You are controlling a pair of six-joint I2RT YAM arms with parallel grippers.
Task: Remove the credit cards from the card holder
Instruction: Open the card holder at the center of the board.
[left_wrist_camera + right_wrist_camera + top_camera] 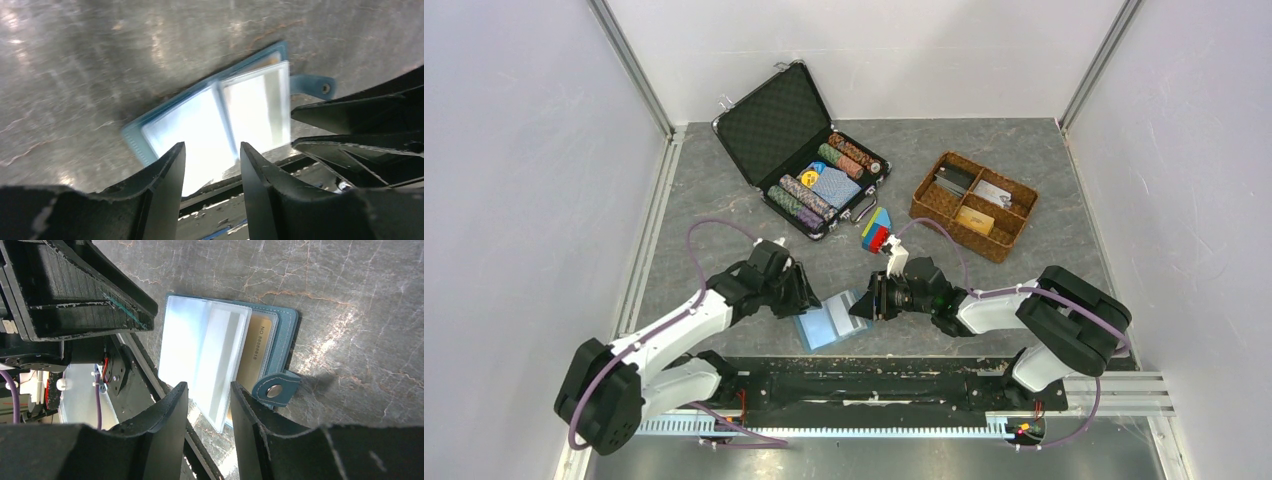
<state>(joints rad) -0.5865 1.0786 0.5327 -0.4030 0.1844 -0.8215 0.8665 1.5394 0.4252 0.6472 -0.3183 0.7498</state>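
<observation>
The left gripper (809,297) hangs low over the left edge of the card holder (832,320). The holder lies opened flat on the grey table (724,200), just ahead of the arm bases. The right gripper (867,300) faces it at the holder's right edge. From above, how far either one is parted cannot be read. Farther back stand an open black chip case (799,150), a small coloured block toy (876,232) and a brown wicker tray (972,205).

In the left wrist view, the left gripper (212,157) shows a narrow gap between its fingers with nothing in it. It sits above the near edge of the card holder (150,127), whose inner pockets glare white. The holder's snap tab (312,85) sticks out toward the right gripper's dark fingers.

In the right wrist view, the right gripper (209,400) is also parted only narrowly. A corner of a clear sleeve (220,365) shows in the gap, but whether the pads touch it cannot be told. An orange-yellow credit card (256,347) sits in a pocket of the card holder (286,332), beside the snap tab (275,390).
</observation>
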